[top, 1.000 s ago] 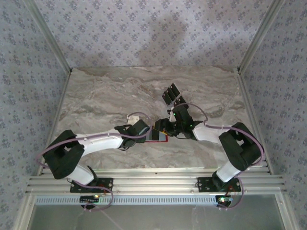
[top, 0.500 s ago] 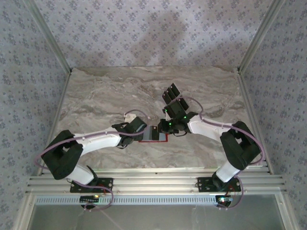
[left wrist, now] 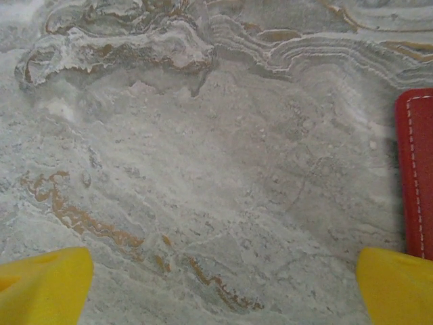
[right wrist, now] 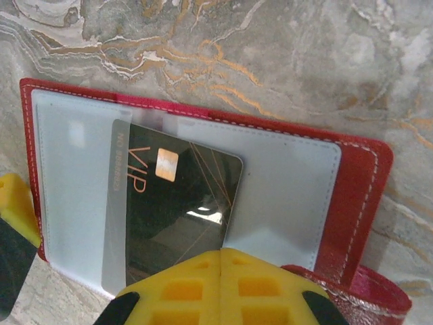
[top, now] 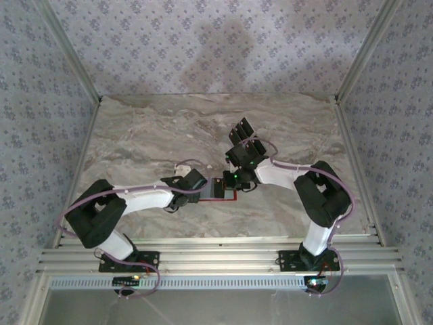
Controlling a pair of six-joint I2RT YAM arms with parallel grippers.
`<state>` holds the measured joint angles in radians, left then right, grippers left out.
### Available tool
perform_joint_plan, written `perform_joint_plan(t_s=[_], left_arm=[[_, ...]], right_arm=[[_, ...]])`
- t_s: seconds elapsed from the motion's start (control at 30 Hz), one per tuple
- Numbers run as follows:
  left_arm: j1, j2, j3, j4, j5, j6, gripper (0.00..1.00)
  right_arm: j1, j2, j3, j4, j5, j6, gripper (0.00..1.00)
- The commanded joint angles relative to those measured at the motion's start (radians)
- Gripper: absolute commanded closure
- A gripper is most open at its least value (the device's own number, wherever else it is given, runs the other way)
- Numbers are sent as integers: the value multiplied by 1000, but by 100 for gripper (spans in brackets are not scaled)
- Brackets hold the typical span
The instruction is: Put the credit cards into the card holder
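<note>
The red card holder (right wrist: pixel 362 193) lies open on the marble, its pale grey-blue inside facing up. One black credit card (right wrist: pixel 176 210) marked VIP lies on that lining, its left edge under a translucent pocket strip. My right gripper (right wrist: pixel 222 271) is shut, its fingertips pressed together over the card's near edge. From above, the right gripper (top: pixel 235 179) sits at the holder's (top: pixel 231 199) right side and my left gripper (top: pixel 201 192) at its left. The left gripper (left wrist: pixel 220 291) is open wide above bare marble, with the holder's red edge (left wrist: pixel 416 169) beside its right finger. More black credit cards (top: pixel 241 131) lie fanned farther back.
A yellow fingertip (right wrist: pixel 17 206) of the left gripper rests at the holder's left edge. The marble table (top: pixel 149 135) is bounded by metal rails (top: pixel 210 254) in front and patterned walls on the other sides. The right arm's cable (top: pixel 284 166) loops above its forearm.
My right gripper has closed from half open to shut over the card. The right arm's forearm has swung toward the back; the left arm has barely shifted.
</note>
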<state>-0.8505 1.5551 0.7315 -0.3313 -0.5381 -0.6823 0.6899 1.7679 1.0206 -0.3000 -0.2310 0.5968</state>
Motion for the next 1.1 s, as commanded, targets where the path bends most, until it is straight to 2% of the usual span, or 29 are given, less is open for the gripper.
perform_joint_plan(t_s=[0.0, 0.8, 1.07], left_arm=[[8, 16, -16, 19, 3, -11, 0], [4, 36, -41, 60, 27, -19, 0], [1, 19, -41, 41, 25, -24, 0]], right_arm=[[12, 32, 38, -28, 3, -20, 93], [59, 126, 134, -11, -43, 6, 94], [66, 114, 145, 25, -80, 24, 94]])
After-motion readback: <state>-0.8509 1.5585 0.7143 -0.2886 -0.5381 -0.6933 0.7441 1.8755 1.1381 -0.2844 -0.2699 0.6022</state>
